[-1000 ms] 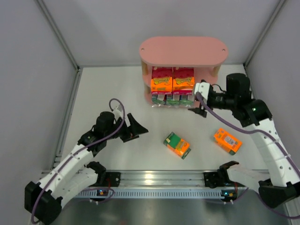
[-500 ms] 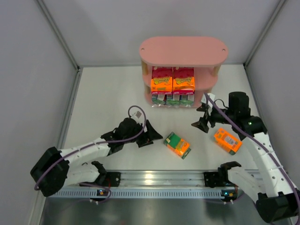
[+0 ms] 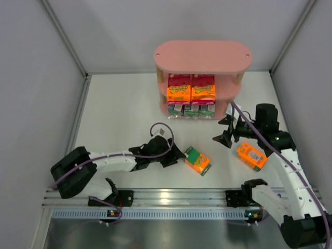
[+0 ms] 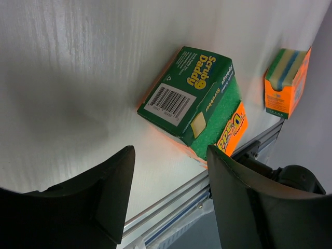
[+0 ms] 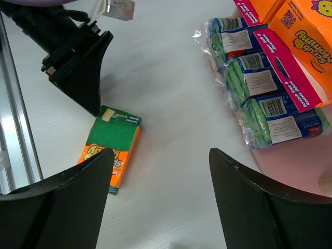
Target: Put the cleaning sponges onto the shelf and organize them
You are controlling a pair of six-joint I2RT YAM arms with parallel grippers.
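Note:
The pink shelf (image 3: 203,56) stands at the back, with two orange-and-magenta sponge packs (image 3: 191,88) on its middle board and three green-and-white packs (image 3: 191,109) below. A green-and-orange pack (image 3: 196,160) lies flat on the table. My left gripper (image 3: 175,154) is open just left of it; in the left wrist view the pack (image 4: 194,101) lies ahead of the left gripper (image 4: 170,155), with nothing between the jaws. An orange pack (image 3: 251,155) lies to the right. My right gripper (image 3: 224,130) hangs open and empty between the shelf and that pack.
A metal rail (image 3: 166,197) runs along the near table edge, close in front of the green-and-orange pack. Grey walls close in the table on three sides. In the right wrist view the shelf's bottom board (image 5: 306,155) and its wrapped packs (image 5: 259,98) lie at the right.
My left arm has stretched rightwards across the table up to the green-and-orange pack, its jaws narrowing a little. My right arm drew back from the shelf front towards the orange pack.

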